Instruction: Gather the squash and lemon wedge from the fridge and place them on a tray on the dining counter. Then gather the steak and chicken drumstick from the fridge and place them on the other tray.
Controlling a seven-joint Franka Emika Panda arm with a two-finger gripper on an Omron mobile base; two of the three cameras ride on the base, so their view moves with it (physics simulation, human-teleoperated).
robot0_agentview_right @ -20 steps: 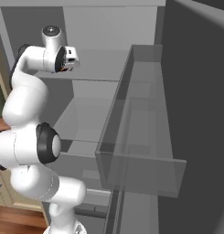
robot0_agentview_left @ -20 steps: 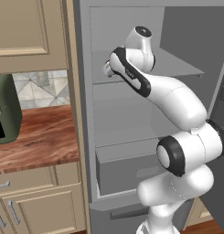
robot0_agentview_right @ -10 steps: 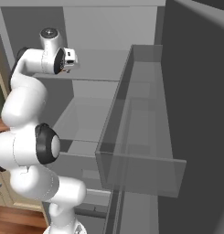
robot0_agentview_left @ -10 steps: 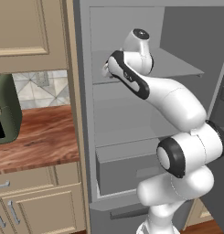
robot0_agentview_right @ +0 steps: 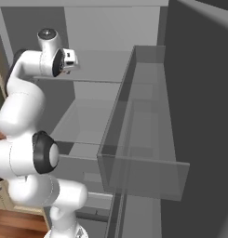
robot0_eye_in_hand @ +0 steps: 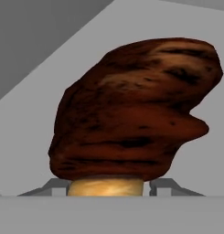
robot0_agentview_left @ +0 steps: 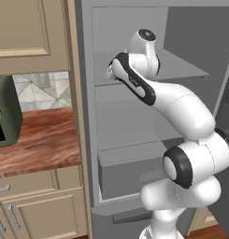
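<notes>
The chicken drumstick (robot0_eye_in_hand: 131,109), dark brown with a pale bone end, lies on a grey shelf of the fridge (robot0_agentview_left: 125,18) right in front of the hand. My gripper (robot0_eye_in_hand: 106,188) is shut on the drumstick's bone end, with one dark fingertip (robot0_eye_in_hand: 56,186) showing on each side of it. In the left base view the arm reaches up and left into the open fridge, and the gripper (robot0_agentview_left: 110,71) sits at the upper shelf (robot0_agentview_left: 181,70). The hand (robot0_agentview_right: 69,59) is over that same shelf in the right base view.
The open fridge door with its clear bin (robot0_agentview_right: 143,153) stands close on the right. A drawer (robot0_agentview_left: 130,172) sits low inside the fridge. To the left are beige cabinets (robot0_agentview_left: 27,32) and a wood counter (robot0_agentview_left: 41,140) with a green appliance (robot0_agentview_left: 3,112).
The arm has stayed almost still at the upper shelf. The jaws have come in onto the drumstick's bone end.
</notes>
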